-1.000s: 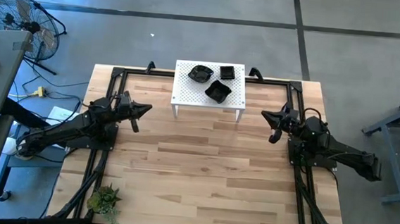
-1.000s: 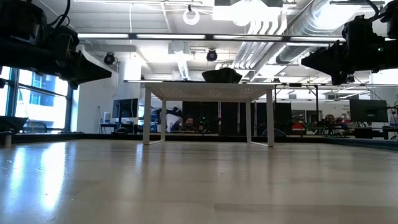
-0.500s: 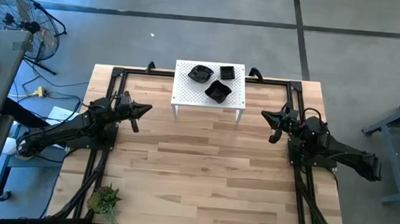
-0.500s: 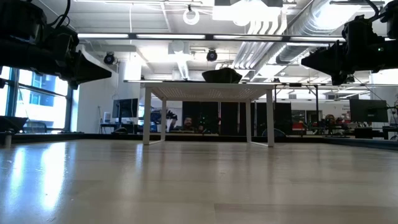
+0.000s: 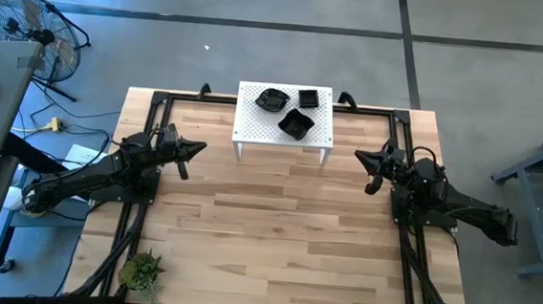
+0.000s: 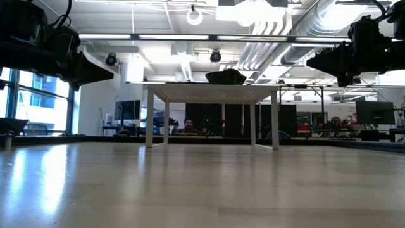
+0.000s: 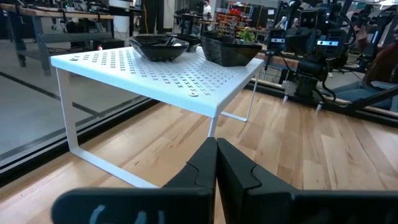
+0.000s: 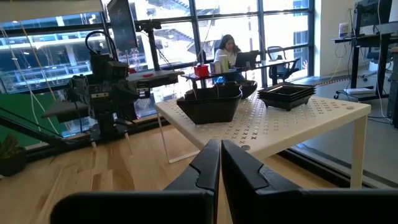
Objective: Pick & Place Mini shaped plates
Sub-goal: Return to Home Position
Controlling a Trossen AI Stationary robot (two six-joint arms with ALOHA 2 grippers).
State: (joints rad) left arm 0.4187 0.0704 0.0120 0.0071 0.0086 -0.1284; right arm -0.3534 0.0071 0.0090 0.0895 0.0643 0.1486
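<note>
Now both grippers hover empty above the table [image 5: 275,239], with the mini shaped plates [image 5: 295,125] up on the white rack [image 5: 254,124].
The left gripper [image 5: 202,149] hangs off the rack's left end and the right gripper [image 5: 356,157] off its right end, both clear of it, tips pointing inward; each wrist view shows its two fingers pressed together with nothing between them. The plates sit in three black piles on the rack's top: a wavy-edged pile [image 5: 272,99], a square pile [image 5: 308,98] beside it, and a distorted square pile in front. A small plant [image 5: 141,270] stands at the table's left corner, well apart from the rack.
</note>
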